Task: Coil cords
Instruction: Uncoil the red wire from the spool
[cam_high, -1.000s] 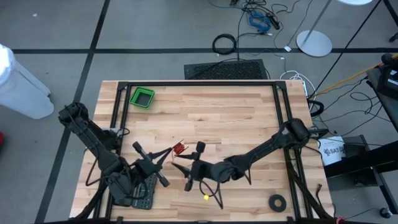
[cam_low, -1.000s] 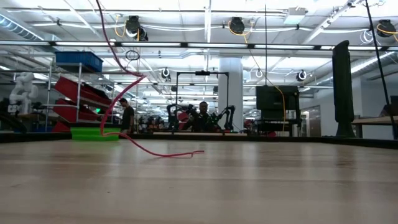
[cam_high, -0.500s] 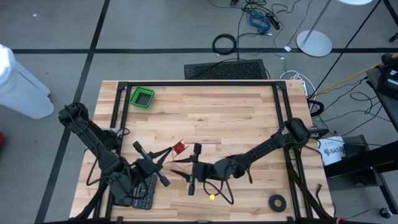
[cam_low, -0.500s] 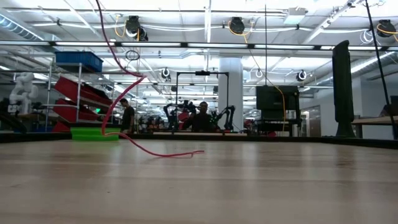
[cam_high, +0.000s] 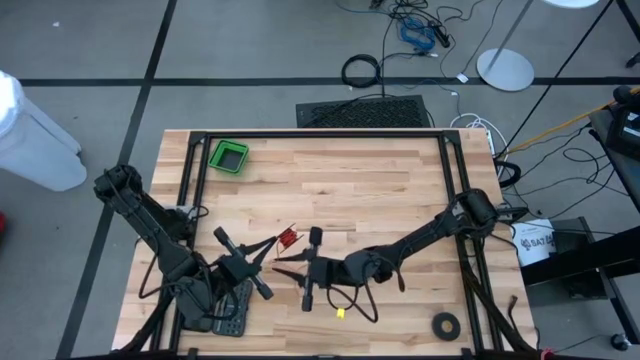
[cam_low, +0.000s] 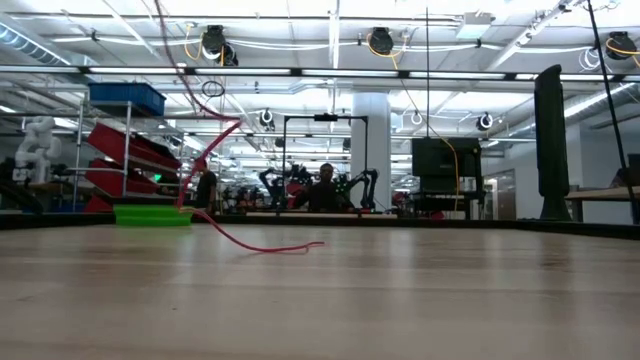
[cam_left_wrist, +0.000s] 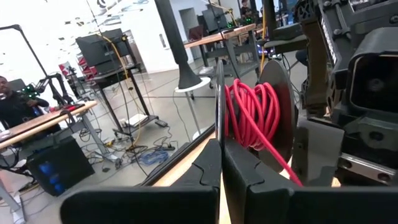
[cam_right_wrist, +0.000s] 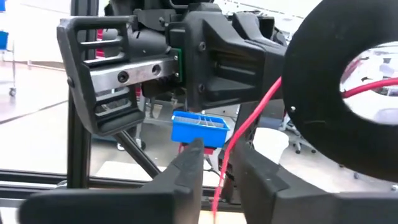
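Lower centre of the high view: your left gripper (cam_high: 262, 247) is pressed together on the spool (cam_left_wrist: 268, 112) of red cord (cam_left_wrist: 250, 112); your right gripper (cam_right_wrist: 217, 163), slightly spread, straddles the strand.

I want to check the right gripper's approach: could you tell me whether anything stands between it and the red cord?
Nothing visible does. The red cord runs through the gap between the fingers of the right gripper, which stand apart. The left gripper, shut on the flange of the spool, sits beside it, not in between.
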